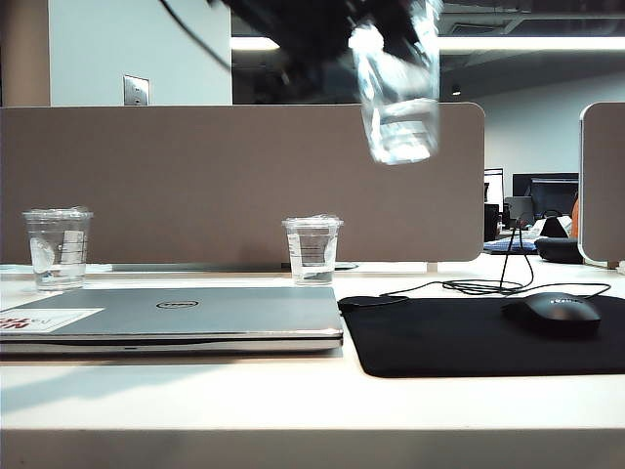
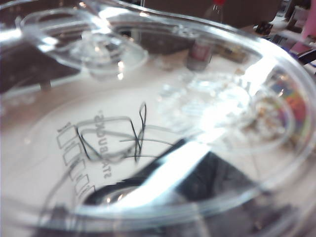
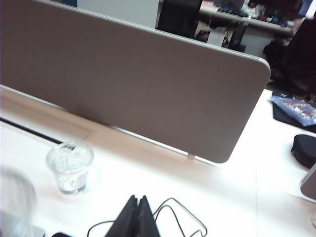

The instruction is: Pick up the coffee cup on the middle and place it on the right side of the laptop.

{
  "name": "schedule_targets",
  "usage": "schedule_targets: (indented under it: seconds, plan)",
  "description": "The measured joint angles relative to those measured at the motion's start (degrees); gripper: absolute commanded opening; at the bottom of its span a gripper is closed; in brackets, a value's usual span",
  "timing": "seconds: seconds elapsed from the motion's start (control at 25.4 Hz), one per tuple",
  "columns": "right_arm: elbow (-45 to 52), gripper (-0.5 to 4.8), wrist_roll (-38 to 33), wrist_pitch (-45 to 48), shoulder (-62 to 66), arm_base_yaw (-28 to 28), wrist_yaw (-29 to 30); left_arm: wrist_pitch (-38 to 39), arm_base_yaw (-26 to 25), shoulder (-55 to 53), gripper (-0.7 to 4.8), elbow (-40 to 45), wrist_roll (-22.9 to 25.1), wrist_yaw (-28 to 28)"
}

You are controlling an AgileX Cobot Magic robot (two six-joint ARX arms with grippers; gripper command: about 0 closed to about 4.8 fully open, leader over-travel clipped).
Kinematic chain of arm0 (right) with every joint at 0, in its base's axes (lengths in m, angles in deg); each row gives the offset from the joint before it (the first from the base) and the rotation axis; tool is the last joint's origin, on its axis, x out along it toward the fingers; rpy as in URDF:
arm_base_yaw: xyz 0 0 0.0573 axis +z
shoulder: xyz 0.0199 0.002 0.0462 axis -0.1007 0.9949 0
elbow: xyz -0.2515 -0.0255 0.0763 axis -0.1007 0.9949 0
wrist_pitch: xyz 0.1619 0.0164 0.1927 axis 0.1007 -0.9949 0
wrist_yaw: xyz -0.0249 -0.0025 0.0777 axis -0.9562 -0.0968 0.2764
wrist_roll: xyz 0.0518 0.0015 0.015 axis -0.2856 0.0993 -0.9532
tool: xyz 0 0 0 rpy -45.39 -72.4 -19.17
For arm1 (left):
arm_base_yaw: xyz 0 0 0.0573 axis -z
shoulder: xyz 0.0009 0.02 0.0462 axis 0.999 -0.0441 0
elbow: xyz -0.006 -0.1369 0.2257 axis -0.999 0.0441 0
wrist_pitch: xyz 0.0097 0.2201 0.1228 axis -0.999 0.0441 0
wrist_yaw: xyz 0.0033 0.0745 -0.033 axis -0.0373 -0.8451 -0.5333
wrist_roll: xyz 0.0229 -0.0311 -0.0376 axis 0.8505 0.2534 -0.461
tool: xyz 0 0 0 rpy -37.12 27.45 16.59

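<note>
The left gripper (image 1: 391, 29) grips the coffee cup (image 1: 398, 93) aloft, above the mouse pad (image 1: 459, 337) right of the laptop (image 1: 176, 318). The right gripper (image 3: 137, 217), its 2 fingers pressed together and empty, hangs over the desk near the smallest cup (image 3: 70, 167).

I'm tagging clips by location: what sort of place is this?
Most likely an open-plan office desk: a grey fabric desk divider backs the white desk, which holds a closed silver-grey laptop and a black computer mouse on a black mat.
</note>
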Motion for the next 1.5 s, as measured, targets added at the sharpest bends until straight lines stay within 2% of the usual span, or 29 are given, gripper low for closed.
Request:
schedule_targets:
  seconds: [0.2, 0.47, 0.59, 0.63, 0.67, 0.71, 0.91, 0.98, 1.26, 1.38, 1.5]
  plan:
    - [-0.04, -0.04, 0.0, -3.48, -4.11, 0.0, 0.0, -11.72, 3.76, -3.34, 3.61, 11.32, -1.31, -6.23]
    - [0.94, -0.04, 0.0, -7.69, -4.87, 0.0, -1.31, -25.16, 4.17, -13.99, 3.53, 12.28, -1.64, -7.98]
    - [0.92, -0.04, 0.0, -7.89, -5.22, 0.0, -1.73, -25.73, 4.28, -15.39, 3.55, 12.26, -1.64, -8.17]
    - [0.9, -0.04, 0.0, -7.91, -5.35, 0.02, -2.21, -25.05, 4.28, -15.96, 3.71, 12.26, -1.64, -8.2]
    - [0.9, -0.04, 0.0, -7.93, -5.33, 0.0, -2.36, -24.55, 4.28, -16.2, 4.38, 12.31, -1.64, -8.2]
    - [0.92, -0.04, 0.0, -7.96, -5.29, 0.0, -2.51, -24.41, 4.31, -16.31, 4.79, 12.22, -1.66, -8.2]
    - [0.92, -0.04, 0.0, -7.98, -5.42, 0.0, -2.56, -22.45, 4.39, -16.28, 4.79, 12.2, -1.99, -8.59]
    - [0.92, -0.04, 0.0, -7.96, -6.01, 0.0, -2.58, -20.96, 4.42, -16.26, 4.79, 12.2, -3.67, -8.61]
    - [0.9, -0.04, 0.0, -8.7, -6.91, 0.0, -2.58, -4.83, 6.91, -8.59, 4.79, 12.24, -4.04, -11.1]
    - [0.9, -0.04, -1.03, -9.07, -7.28, 0.0, -2.6, 2.43, 7.61, -2.01, 4.79, 12.22, -3.48, -12.41]
    - [0.92, -0.04, -1.55, -10.64, -8.61, 0.0, -2.58, 12.52, 7.61, 6.38, 4.79, 12.24, -2.69, -16.02]
